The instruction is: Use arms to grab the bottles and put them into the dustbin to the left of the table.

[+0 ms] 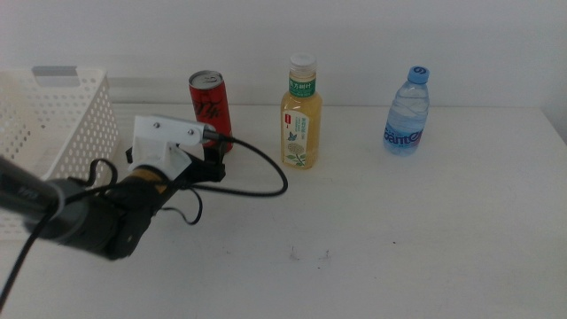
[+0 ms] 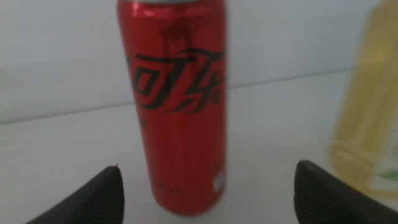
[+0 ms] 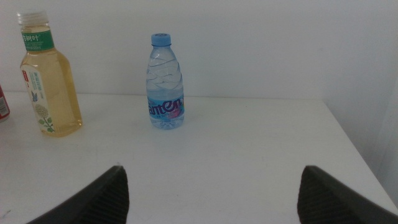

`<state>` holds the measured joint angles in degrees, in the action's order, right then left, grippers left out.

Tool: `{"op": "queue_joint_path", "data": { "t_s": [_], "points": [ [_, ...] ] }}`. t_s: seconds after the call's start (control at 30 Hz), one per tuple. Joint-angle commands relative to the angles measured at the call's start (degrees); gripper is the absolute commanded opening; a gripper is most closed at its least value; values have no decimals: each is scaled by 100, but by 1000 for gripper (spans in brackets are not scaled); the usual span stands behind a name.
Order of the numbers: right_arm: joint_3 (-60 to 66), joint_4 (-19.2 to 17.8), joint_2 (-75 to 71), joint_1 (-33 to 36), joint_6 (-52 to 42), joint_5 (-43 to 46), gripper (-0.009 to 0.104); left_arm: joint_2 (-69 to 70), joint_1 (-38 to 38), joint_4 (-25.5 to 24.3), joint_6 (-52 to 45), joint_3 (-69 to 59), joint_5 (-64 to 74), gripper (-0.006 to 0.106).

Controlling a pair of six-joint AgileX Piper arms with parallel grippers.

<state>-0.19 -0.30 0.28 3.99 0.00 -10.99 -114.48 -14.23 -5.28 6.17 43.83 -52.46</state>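
While left hand gapes around red can, I'd centre, push deeper, close mid-body; right hand open, waiting.

Red can, yellow tea bottle, water bottle upright on table; dustbin left.

- Middle view looked forward and down over the table, whole row of bottles in frame.
- Left wrist view sat low, very close on the red can, blurred.
- Right wrist view sat low, farther back.
- All three shared the tea bottle.
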Motion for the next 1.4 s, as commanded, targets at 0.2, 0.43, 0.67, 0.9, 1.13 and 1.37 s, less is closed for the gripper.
{"op": "queue_joint_path", "data": {
  "t_s": [0.2, 0.43, 0.67, 0.9, 1.13, 1.37],
  "points": [
    [19, -59, -28, -43, 0, 29, 86, -1055, 134, 40, 182, 1532, 438, 94],
    [19, -59, -28, -43, 0, 29, 86, -1822, 146, 80, 166, 2635, 621, 94],
    [19, -59, -28, -43, 0, 29, 86, -2002, 174, 80, 19, 2877, 688, 73],
    [19, -59, -28, -43, 0, 29, 86, -474, 127, -666, 264, 1649, 913, 2],
    [19, -59, -28, -43, 0, 29, 86, 2315, -189, -844, 1244, 445, 4212, -2],
    [19, -59, -28, -43, 0, 29, 86, 3509, 186, 152, 222, 1678, 8836, -2]
  ]
}}
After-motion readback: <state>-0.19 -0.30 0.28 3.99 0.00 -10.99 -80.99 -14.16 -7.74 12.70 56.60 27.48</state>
